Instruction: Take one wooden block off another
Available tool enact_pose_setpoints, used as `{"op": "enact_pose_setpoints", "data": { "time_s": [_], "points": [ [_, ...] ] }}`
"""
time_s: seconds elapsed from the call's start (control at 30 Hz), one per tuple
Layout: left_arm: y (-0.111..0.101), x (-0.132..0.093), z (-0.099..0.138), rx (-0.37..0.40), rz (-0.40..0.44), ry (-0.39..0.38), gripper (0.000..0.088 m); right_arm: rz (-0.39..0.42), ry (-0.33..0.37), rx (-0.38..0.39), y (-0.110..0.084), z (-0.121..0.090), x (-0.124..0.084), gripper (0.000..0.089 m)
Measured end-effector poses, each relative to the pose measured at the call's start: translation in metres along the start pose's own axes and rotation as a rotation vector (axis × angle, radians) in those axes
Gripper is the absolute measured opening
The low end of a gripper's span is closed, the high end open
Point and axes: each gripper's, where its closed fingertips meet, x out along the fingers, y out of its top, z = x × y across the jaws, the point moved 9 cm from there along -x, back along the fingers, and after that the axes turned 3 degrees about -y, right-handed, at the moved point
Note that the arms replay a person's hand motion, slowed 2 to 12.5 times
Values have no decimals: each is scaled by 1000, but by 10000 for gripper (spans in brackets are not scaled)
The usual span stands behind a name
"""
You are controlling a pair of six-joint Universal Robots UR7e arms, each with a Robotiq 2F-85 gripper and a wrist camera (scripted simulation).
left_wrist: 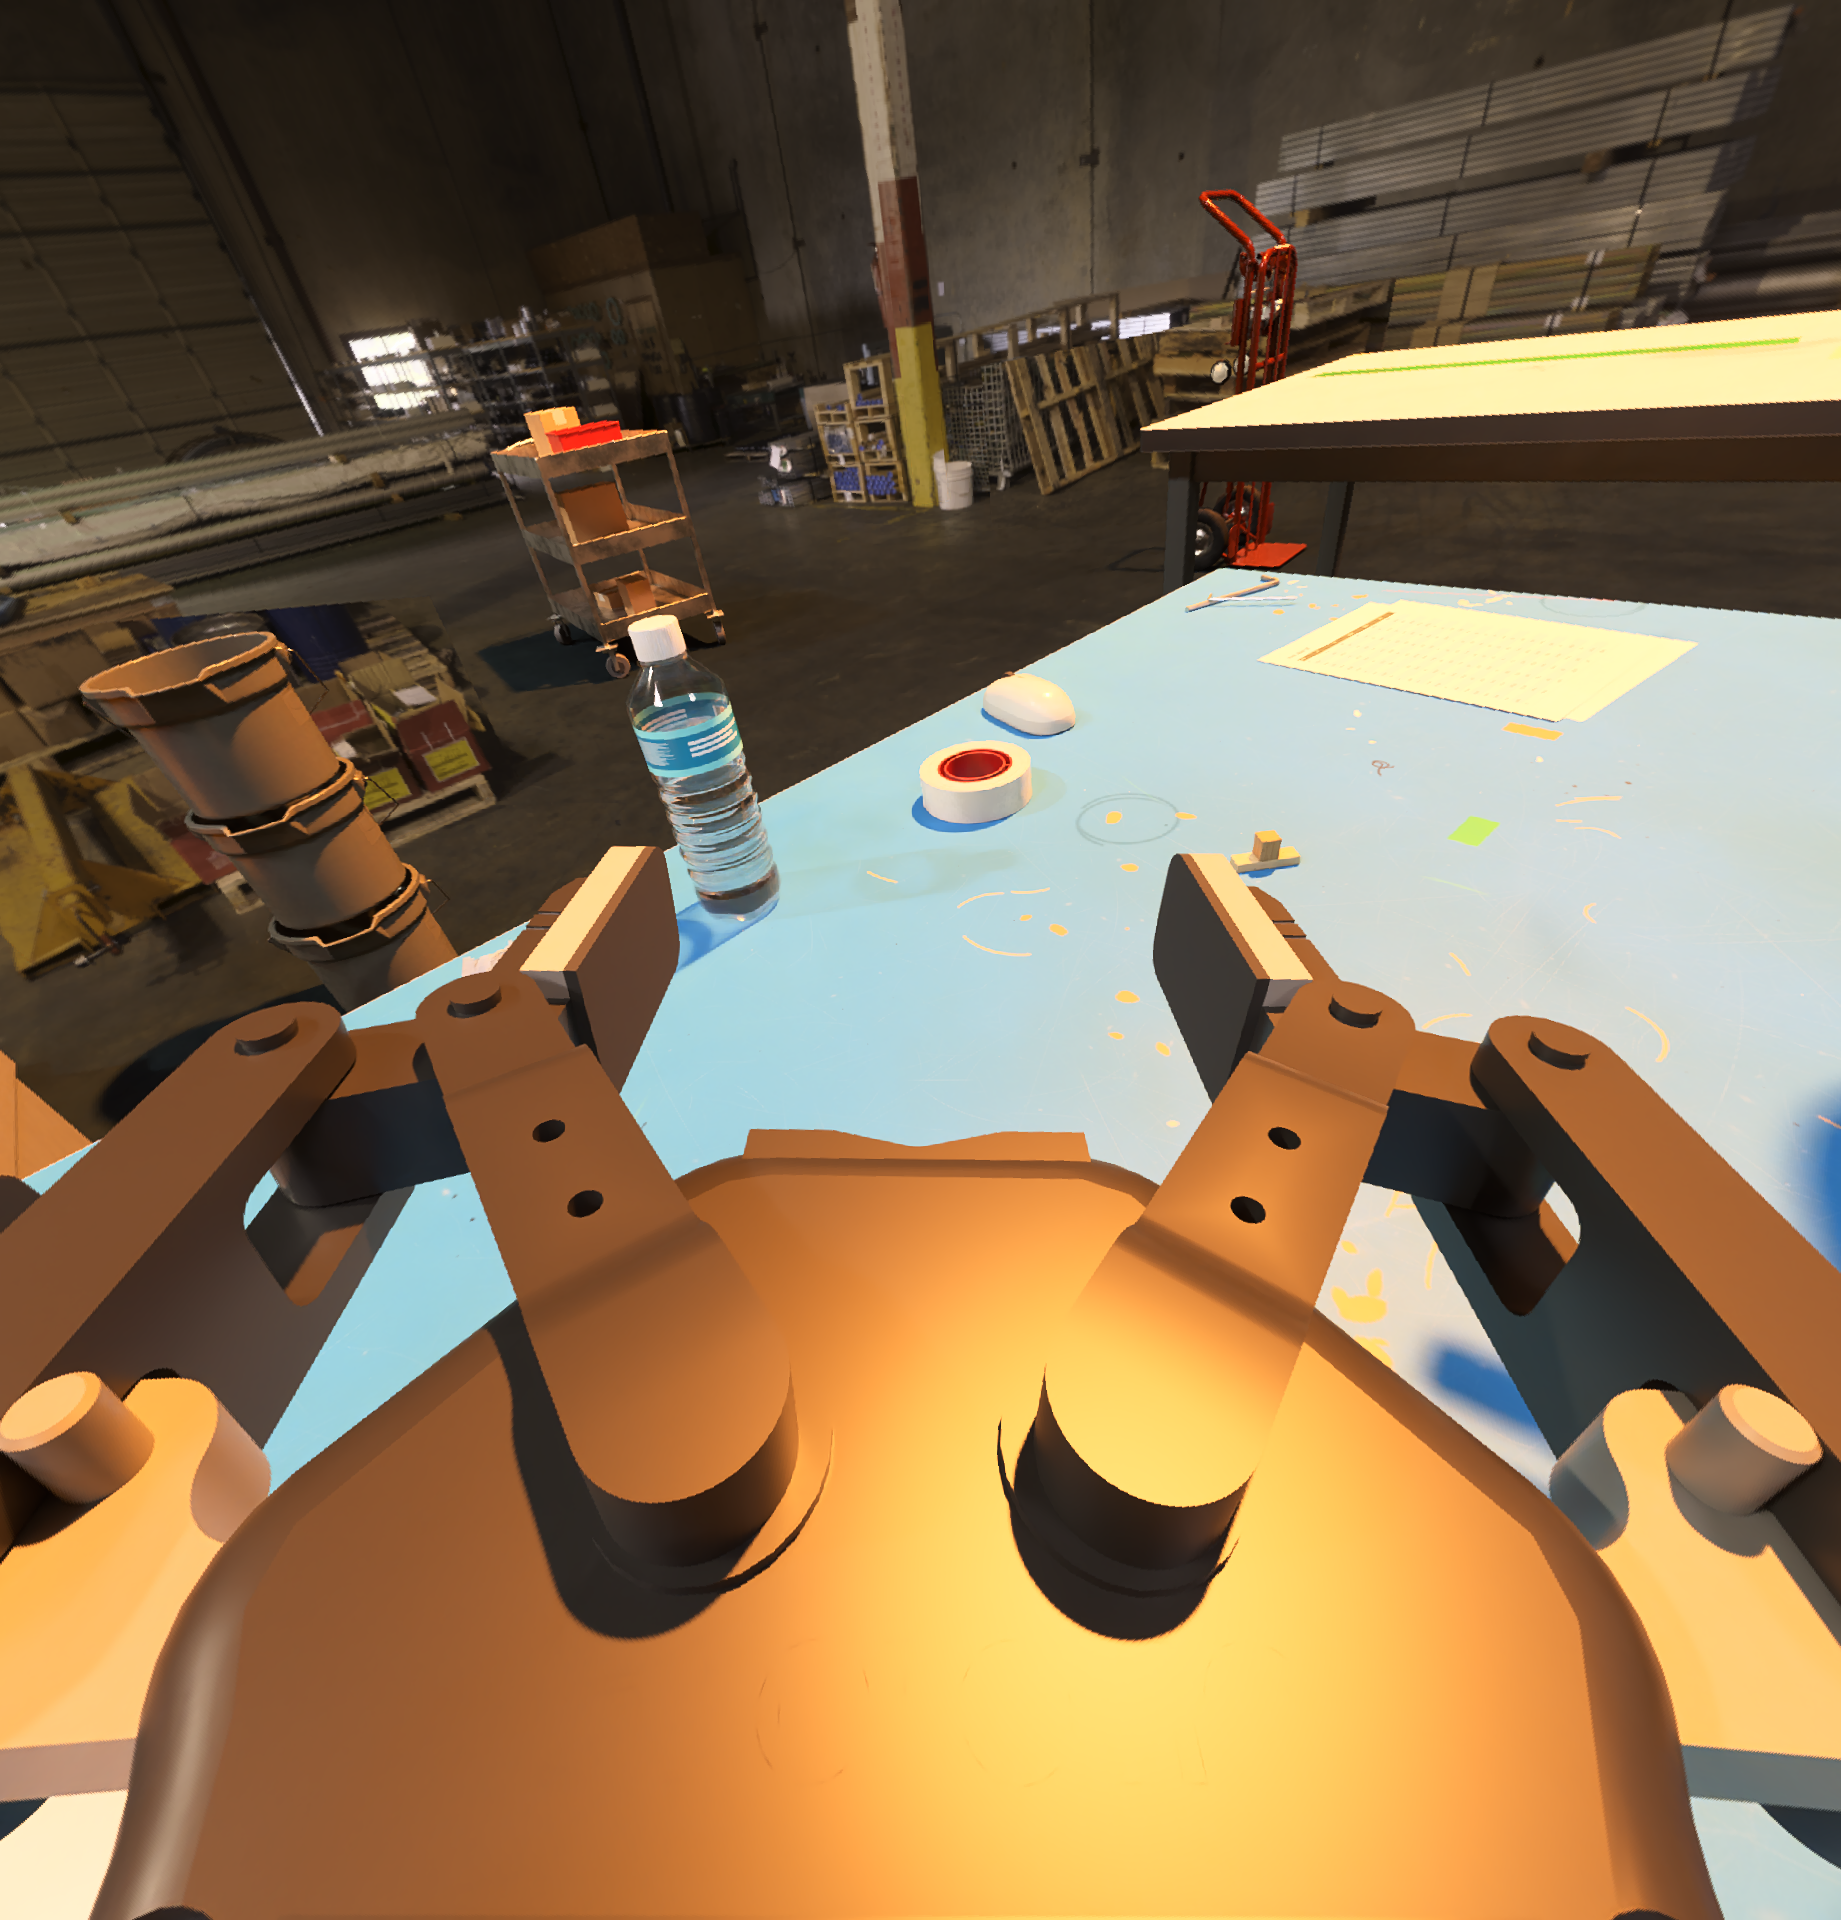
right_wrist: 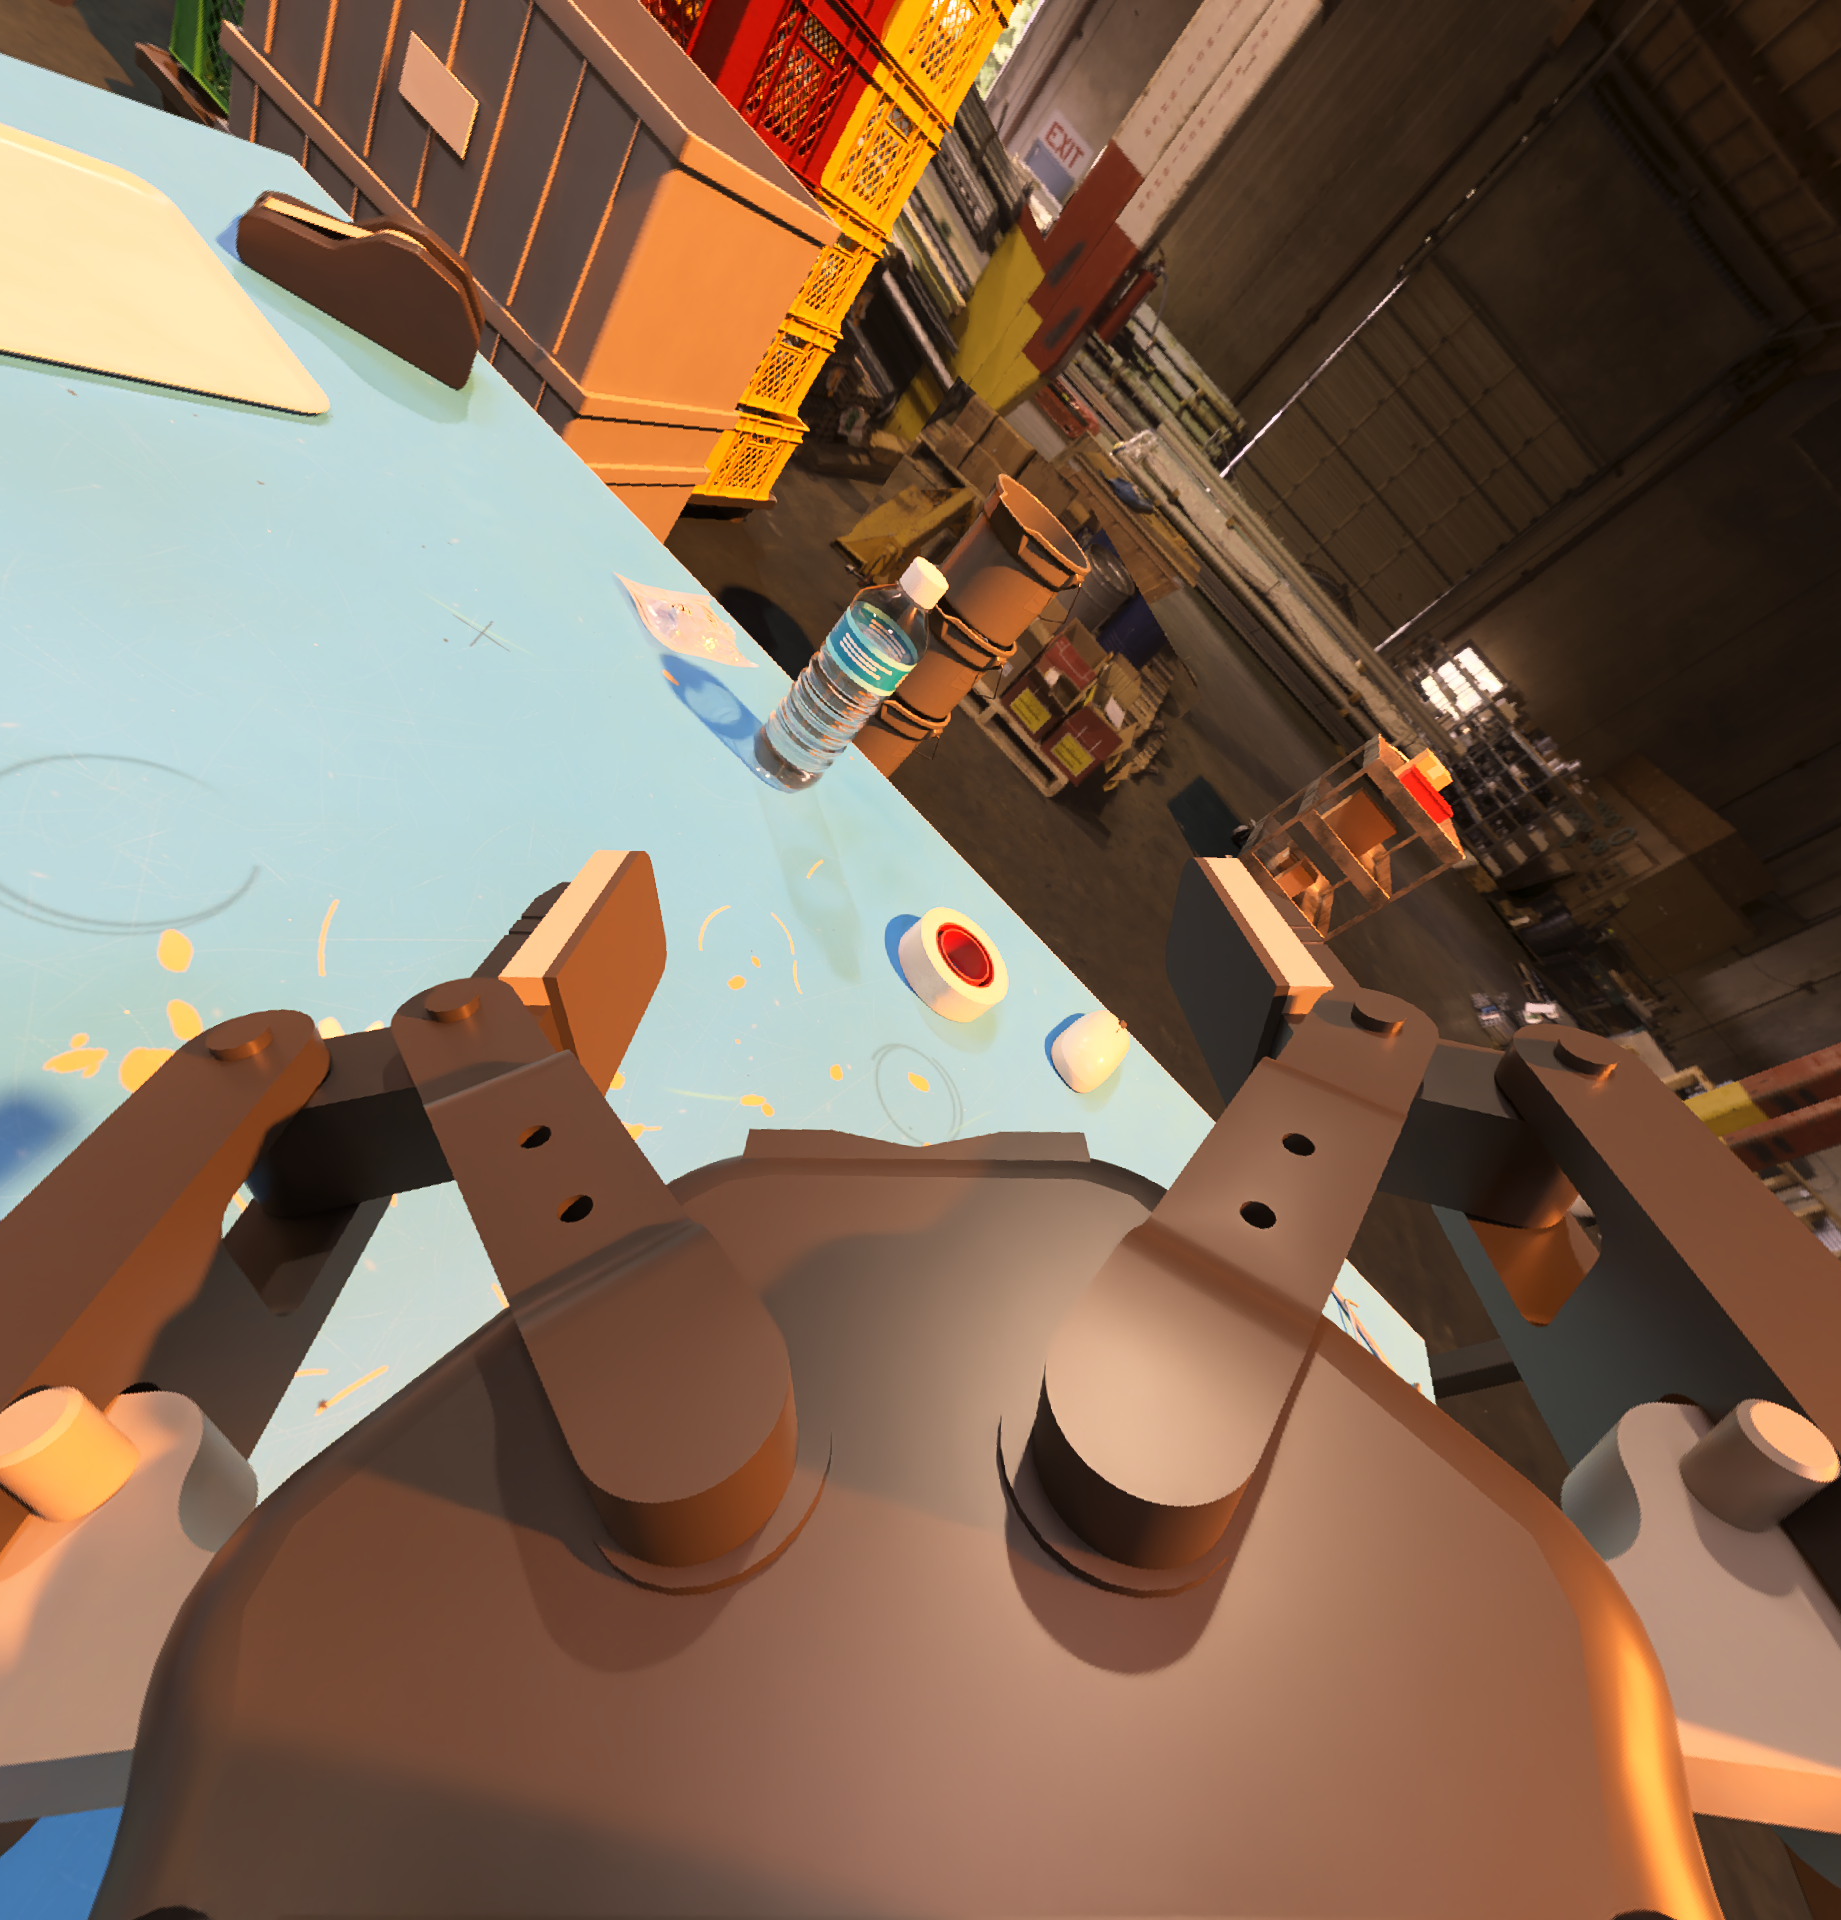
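In the left wrist view a small wooden cube sits on a flat pale wooden block on the blue table, just beyond my left gripper's right fingertip. My left gripper is open and empty, above the table and short of the blocks. My right gripper is open and empty over the table's edge. The blocks do not show in the right wrist view.
A water bottle stands near the table edge, with a white tape roll, a white mouse and a paper sheet beyond. The right wrist view shows the bottle, tape roll, mouse and a white board.
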Motion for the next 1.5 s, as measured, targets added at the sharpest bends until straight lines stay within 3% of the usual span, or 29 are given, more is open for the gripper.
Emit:
{"op": "enact_pose_setpoints", "data": {
  "time_s": [0.53,0.9,1.1,1.5],
  "points": [
    [-1,3,1,8,-11,-3,791,-13,-1,-31,-4,-1,5,833],
    [-1,3,2,7,-8,-7,785,-41,11,-113,-16,8,22,814],
    [-1,3,3,8,-8,-11,782,-107,77,-130,-33,16,46,796],
    [1,3,5,17,-9,-19,780,-341,290,-94,-78,33,110,661]
  ]
}}
